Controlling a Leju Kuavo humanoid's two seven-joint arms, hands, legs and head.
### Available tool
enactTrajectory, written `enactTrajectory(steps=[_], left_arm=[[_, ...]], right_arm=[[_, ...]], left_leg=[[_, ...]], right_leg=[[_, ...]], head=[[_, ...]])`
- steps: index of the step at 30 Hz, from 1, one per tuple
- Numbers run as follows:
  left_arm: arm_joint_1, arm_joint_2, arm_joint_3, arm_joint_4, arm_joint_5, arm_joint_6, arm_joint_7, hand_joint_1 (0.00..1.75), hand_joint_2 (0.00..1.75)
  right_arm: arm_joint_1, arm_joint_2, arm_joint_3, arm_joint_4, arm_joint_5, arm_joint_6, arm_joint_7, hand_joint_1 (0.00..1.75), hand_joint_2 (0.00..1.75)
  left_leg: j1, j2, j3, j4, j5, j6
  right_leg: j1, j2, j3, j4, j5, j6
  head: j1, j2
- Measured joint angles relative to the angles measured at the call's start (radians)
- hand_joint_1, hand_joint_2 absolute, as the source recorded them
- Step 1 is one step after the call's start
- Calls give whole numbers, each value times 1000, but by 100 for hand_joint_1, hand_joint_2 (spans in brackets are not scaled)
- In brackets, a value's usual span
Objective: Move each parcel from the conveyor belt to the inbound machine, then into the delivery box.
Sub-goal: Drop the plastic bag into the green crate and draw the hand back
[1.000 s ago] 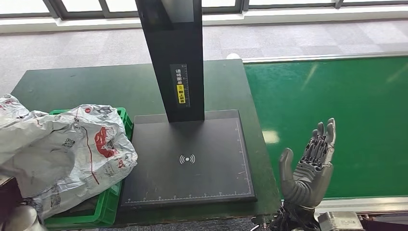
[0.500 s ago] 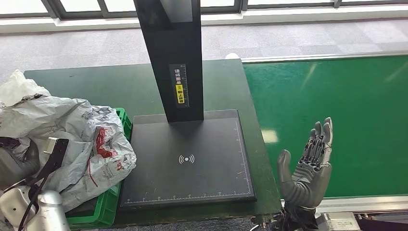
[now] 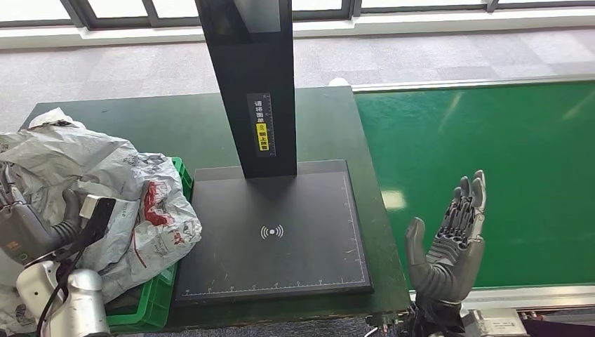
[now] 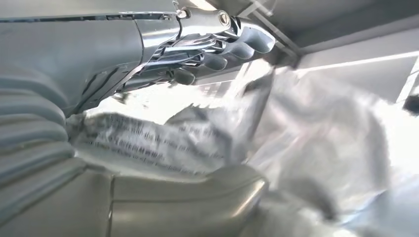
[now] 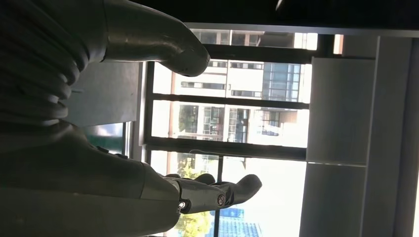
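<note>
Green rubber covers the long conveyor belt (image 3: 484, 182), which runs bare along the robot's right side, so no fresh parcel lies there for the taking; beside it stands the dark green desk (image 3: 140, 126), which carries the other stations close together so that one reach links them. On the desk rests the black inbound machine (image 3: 273, 232), a flat scanning plate with a tall black post rising from its far edge; its plate is bare, which suggests the scanning step for this parcel is over. Just to the left of the plate sits the green plastic delivery box (image 3: 151, 309), placed touching the machine's edge so a parcel need only be carried a short way. The crumpled grey plastic parcel with red printing (image 3: 126, 203) bulges over the box's rim, most of it within the box. The silver left hand (image 3: 31, 228) has let go of the parcel, thumb and fingers open near the film in the left wrist view (image 4: 197, 143), probably having settled it down into the box. The grey right hand (image 3: 449, 246) is raised at the belt's near edge, fingers spread, holding nothing, seemingly waiting for the next parcel.
</note>
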Motion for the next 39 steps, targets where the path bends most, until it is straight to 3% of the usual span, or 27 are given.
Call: enactTrajectory(steps=[8, 11, 15, 20, 24, 30, 39], left_arm=[[10, -70, 34, -101, 304, 0, -314, 0, 0], [40, -110, 25, -185, 479, 0, -378, 0, 0], [104, -143, -60, -330, 645, 0, -381, 0, 0], [198, -132, -253, -502, 844, 0, -382, 0, 0], [244, -123, -357, -573, 867, 0, -382, 0, 0], [275, -121, -417, -618, 868, 0, -382, 0, 0], [287, -121, -437, -633, 868, 0, -382, 0, 0]], right_arm=[[-16, 7, 0, 22, -1, -4, 0, 0, 175], [-19, 12, 0, 28, 1, -15, 0, 0, 175], [-16, 15, 0, 31, 4, -38, 0, 0, 0], [-5, 19, -13, 31, 0, -42, 0, 0, 0], [-2, 20, -16, 31, 0, -42, 0, 0, 0], [0, 20, -17, 31, 0, -42, 0, 0, 0], [0, 20, -17, 31, 0, -42, 0, 0, 0]], left_leg=[[0, -1, -1, 0, 0, 0], [0, 0, -1, 0, 0, 0], [0, 0, -1, 0, -1, 0], [0, 0, -2, 0, -1, 1], [0, 0, -2, 0, -1, 1], [0, 0, -1, 0, -1, 1], [0, 0, -1, 0, -1, 1]], right_leg=[[0, 0, 0, 0, 0, 0], [0, 1, -1, 0, 0, 0], [0, 0, -2, -1, -1, 0], [0, 0, -1, -1, -1, 1], [0, -1, -1, -1, -1, 1], [0, -1, -1, -1, 0, 1], [0, -1, -1, -1, 0, 1]], head=[[0, 0], [0, 0], [0, 0], [0, 0], [0, 0], [0, 0], [0, 0]])
